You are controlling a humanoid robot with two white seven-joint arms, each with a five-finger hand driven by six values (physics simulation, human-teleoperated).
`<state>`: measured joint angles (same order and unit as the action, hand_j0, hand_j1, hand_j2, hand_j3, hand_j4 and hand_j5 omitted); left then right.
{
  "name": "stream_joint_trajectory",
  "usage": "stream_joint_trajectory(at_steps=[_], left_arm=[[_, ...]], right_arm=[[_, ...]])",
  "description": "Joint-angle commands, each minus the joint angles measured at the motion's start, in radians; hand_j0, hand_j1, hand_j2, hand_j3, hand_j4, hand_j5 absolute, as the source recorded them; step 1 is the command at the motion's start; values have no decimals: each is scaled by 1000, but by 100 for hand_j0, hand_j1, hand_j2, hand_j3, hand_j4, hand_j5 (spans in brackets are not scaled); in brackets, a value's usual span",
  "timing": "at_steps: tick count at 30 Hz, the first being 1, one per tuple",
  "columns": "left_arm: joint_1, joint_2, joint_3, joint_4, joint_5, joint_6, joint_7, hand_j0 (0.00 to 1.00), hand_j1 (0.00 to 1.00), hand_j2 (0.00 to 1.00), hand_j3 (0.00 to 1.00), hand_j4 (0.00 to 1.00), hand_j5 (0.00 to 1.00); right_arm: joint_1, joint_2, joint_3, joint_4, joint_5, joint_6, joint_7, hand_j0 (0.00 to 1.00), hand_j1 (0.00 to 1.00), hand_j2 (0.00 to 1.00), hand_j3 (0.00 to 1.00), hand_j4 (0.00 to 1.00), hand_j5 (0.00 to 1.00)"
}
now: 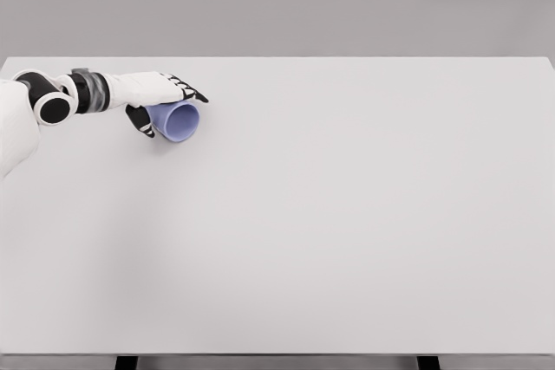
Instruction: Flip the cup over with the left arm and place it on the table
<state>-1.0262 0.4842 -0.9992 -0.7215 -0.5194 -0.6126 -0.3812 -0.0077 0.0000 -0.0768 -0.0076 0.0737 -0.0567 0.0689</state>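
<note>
A blue-violet cup (178, 122) lies on its side at the far left of the table, its open mouth turned toward me and to the right. My left hand (165, 103) reaches in from the left edge and is still open around the cup: the fingers (189, 90) lie over its top and the thumb (140, 121) presses its left side. The cup's base is hidden behind the palm. My right arm does not appear in the head view.
The white table (347, 214) fills most of the view, with its far edge at the top and front edge at the bottom. A plain grey wall stands behind it.
</note>
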Motion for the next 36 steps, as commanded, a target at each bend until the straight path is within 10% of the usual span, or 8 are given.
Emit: stream_joint_trajectory(at_steps=[1,9,18,36], left_arm=[[0,1,2,1,4,2,-1,87,87,87,87,87,87],[3,2,2,10,4,2,-4,53,53,53,53,53,53],[-3,13,7,7,24,2,-5,42,42,42,42,42,42],[71,103,10,-6,565,2,-8,46,46,46,46,46,46]], right_arm=[[0,0,0,0,0,0,0,100,100,100,100,100,100],[0,0,0,0,0,0,0,100,100,100,100,100,100],[0,0,0,0,0,0,0,100,100,100,100,100,100],[0,0,0,0,0,0,0,100,100,100,100,100,100]])
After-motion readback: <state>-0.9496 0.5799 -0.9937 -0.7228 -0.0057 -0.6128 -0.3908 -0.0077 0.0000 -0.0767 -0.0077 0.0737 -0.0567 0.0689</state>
